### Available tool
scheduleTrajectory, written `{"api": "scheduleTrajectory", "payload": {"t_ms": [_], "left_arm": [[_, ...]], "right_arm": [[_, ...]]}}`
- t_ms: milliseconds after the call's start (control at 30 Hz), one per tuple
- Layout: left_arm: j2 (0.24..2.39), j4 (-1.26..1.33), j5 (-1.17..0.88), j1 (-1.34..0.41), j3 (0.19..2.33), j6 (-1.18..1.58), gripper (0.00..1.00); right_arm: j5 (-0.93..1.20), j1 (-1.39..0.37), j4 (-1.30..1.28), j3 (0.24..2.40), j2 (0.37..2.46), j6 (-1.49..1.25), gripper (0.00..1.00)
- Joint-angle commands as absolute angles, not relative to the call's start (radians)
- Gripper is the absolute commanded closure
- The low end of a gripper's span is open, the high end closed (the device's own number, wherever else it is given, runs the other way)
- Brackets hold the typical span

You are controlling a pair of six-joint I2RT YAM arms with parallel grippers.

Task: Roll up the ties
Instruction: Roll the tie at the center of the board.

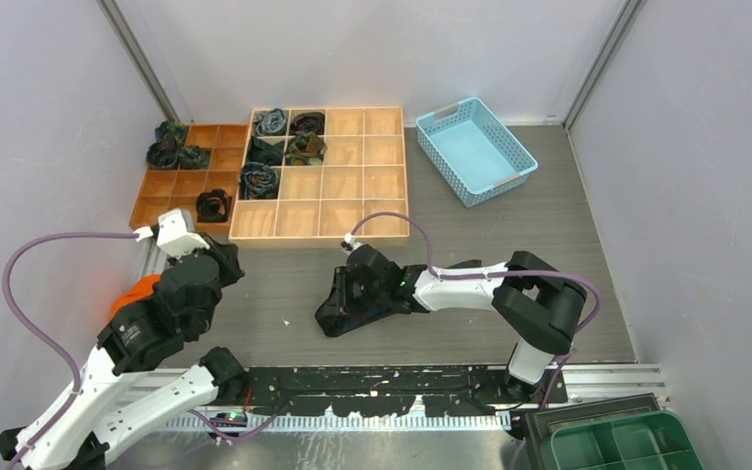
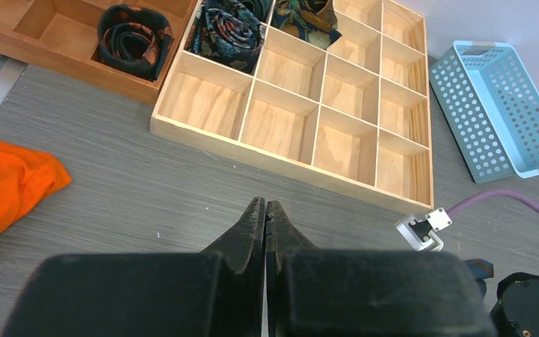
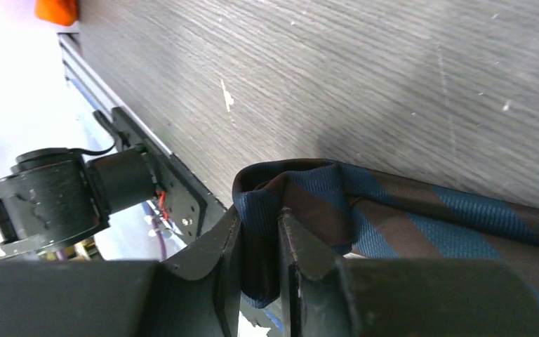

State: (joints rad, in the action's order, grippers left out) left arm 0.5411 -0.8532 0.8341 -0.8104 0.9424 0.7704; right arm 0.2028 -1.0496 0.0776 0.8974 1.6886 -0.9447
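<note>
On my right wrist feed the navy-and-brown striped fabric tie [image 3: 407, 210] runs off the right edge, and part of its fold sits behind the fingers of the right gripper [image 3: 258, 217]. Overhead I cannot make out its stripes. My left wrist feed crops the orange cloth [image 2: 7, 182] at the left edge.
</note>
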Motion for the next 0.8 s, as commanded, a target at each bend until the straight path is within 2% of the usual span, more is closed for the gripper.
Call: {"api": "scheduleTrajectory", "payload": {"t_ms": [0,100,467,500,633,767], "left_arm": [[0.573,-0.764,0.815,-0.811,0.974,0.738,1.00],[0.603,-0.734,0.786,-0.810,0.963,0.733,1.00],[0.719,-0.620,0.682,-0.812,0.913,0.741,1.00],[0.727,-0.611,0.673,-0.812,0.908,0.743,1.00],[0.751,-0.589,0.647,-0.810,0.890,0.748,1.00],[0.770,-0.572,0.631,-0.811,0.867,0.754,1.00]], "right_arm": [[0.268,-1.037,0.313,0.820,1.653,-1.039,0.77],[0.259,-1.015,0.396,0.733,1.615,-1.077,0.77],[0.190,-0.968,0.360,0.587,1.565,-1.037,0.75],[0.185,-0.963,0.327,0.591,1.562,-1.017,0.73],[0.132,-0.957,0.179,0.626,1.526,-0.937,0.46],[0.081,-0.958,0.090,0.641,1.463,-0.888,0.36]]}}
